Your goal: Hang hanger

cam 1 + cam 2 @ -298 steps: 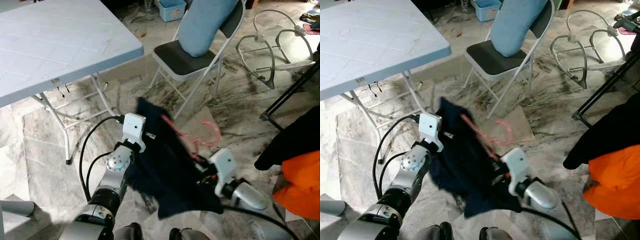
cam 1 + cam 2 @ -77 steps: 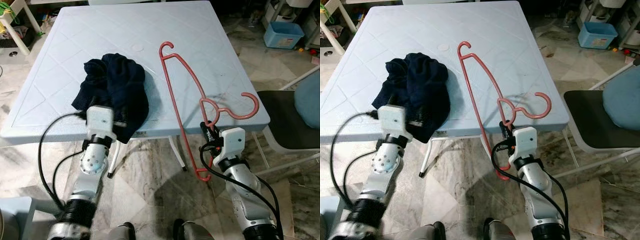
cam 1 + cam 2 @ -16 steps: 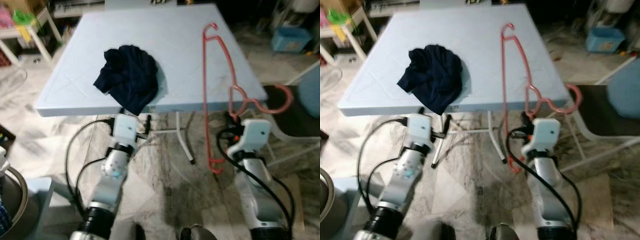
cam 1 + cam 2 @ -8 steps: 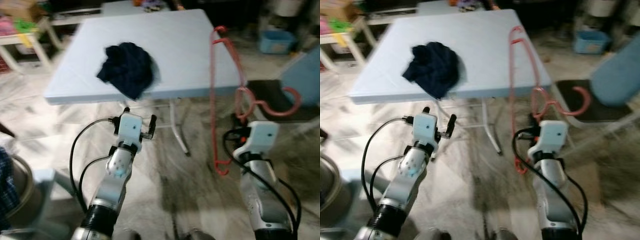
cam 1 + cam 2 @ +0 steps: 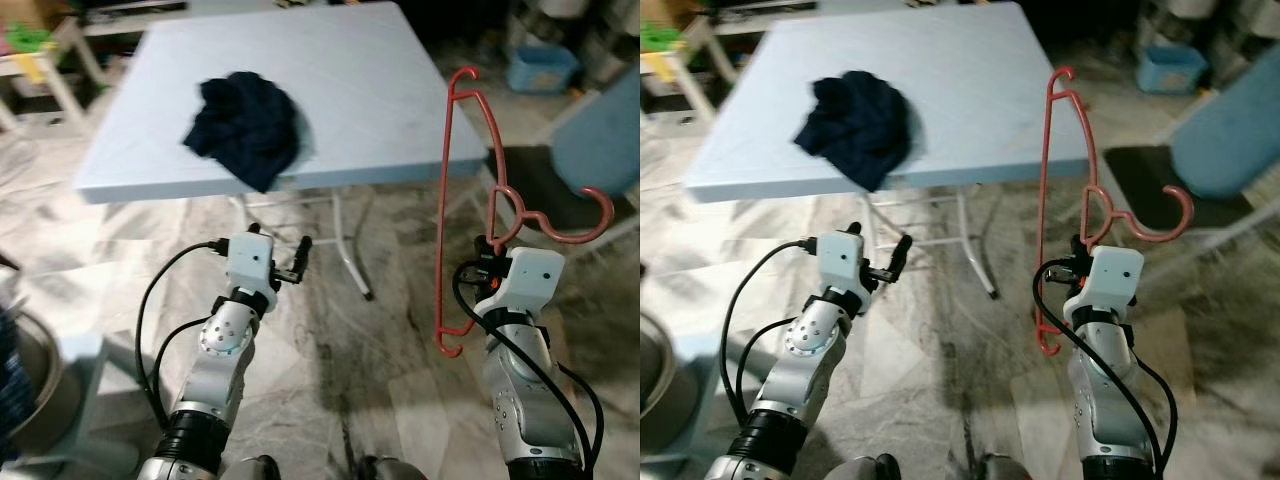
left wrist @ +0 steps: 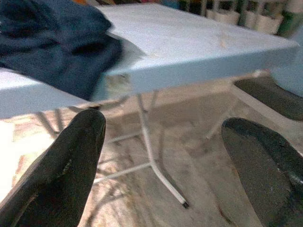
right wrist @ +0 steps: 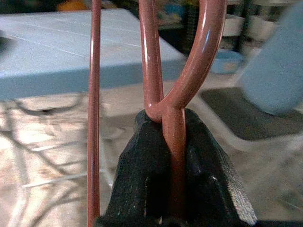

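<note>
Hanger, red plastic, stands upright in the right gripper, whose jaws are clenched on its frame just below the hook; the hook curls out to the robot's right, and the long frame runs from above the tabletop edge down to a bend near the floor. It is held in the air beside the tabletop's right corner, touching nothing else. The left gripper is raised in front of the tabletop's near edge, below it, with its jaws spread wide and nothing between them. A crumpled dark blue garment lies on the pale blue tabletop towards its left front, one fold drooping over the near edge. A folding chair with a dark seat and a blue cushion stands to the right. The floor is veined marble
</note>
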Controlling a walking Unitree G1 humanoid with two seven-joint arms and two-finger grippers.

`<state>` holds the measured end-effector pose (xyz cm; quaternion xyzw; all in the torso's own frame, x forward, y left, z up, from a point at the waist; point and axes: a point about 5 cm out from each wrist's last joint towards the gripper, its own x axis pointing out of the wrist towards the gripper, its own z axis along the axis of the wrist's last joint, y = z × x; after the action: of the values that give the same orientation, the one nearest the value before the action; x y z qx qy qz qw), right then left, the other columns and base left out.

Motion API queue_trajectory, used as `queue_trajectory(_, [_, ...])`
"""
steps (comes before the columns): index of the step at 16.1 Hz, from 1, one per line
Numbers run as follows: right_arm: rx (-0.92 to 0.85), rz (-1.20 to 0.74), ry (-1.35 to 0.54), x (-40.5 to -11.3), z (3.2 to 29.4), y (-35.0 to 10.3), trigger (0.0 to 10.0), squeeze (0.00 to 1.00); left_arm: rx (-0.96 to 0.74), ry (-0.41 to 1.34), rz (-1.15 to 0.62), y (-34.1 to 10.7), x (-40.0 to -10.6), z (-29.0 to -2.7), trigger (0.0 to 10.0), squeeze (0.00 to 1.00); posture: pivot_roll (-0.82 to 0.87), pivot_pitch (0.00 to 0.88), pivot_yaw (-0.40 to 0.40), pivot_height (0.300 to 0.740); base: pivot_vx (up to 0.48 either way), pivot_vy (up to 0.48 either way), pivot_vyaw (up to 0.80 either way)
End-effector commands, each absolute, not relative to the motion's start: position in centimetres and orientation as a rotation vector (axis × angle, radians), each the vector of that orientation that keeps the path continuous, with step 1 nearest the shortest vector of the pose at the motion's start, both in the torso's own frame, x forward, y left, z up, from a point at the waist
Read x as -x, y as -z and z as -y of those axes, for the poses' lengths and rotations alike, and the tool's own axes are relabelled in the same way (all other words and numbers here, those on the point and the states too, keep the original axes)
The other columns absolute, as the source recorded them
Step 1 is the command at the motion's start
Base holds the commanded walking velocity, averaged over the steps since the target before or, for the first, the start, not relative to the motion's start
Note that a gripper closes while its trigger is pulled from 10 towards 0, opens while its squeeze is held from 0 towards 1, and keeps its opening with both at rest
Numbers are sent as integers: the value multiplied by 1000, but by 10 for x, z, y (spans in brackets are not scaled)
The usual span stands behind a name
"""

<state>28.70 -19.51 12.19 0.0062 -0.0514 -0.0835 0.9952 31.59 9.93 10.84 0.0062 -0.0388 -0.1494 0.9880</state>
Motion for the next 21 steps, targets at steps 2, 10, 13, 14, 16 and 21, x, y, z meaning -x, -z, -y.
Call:
queue_trajectory(2, [121, 5, 388, -281, 223, -107, 10000, 0, -10, 336, 27, -97, -314, -96, 10000, 0, -122, 156, 30, 740, 0, 0, -800])
queue_trajectory(10, [203, -106, 496, -263, 242, -78, 10000, 0, -13, 286, -231, -26, -286, -131, 10000, 0, -124, 150, 23, 740, 0, 0, -261])
queue_trajectory(13, [136, -217, 473, -255, 236, -55, 10000, 0, -14, 252, -290, -11, -278, -142, 10000, 0, -119, 146, 18, 740, 0, 0, 0])
queue_trajectory(14, [118, -259, 441, -248, 233, -44, 10000, 0, -27, 237, -302, -6, -273, -146, 10000, 0, -117, 147, 15, 740, 0, 0, 0])
queue_trajectory(16, [151, -284, 385, -235, 230, -34, 10000, 0, -42, 224, -304, -1, -267, -152, 10000, 0, -115, 160, 11, 740, 0, 0, 0])
queue_trajectory(21, [268, -286, 342, -194, 252, -33, 10000, 0, -128, 310, -180, -12, -251, -146, 10000, 0, -108, 264, 24, 740, 0, 0, 0])
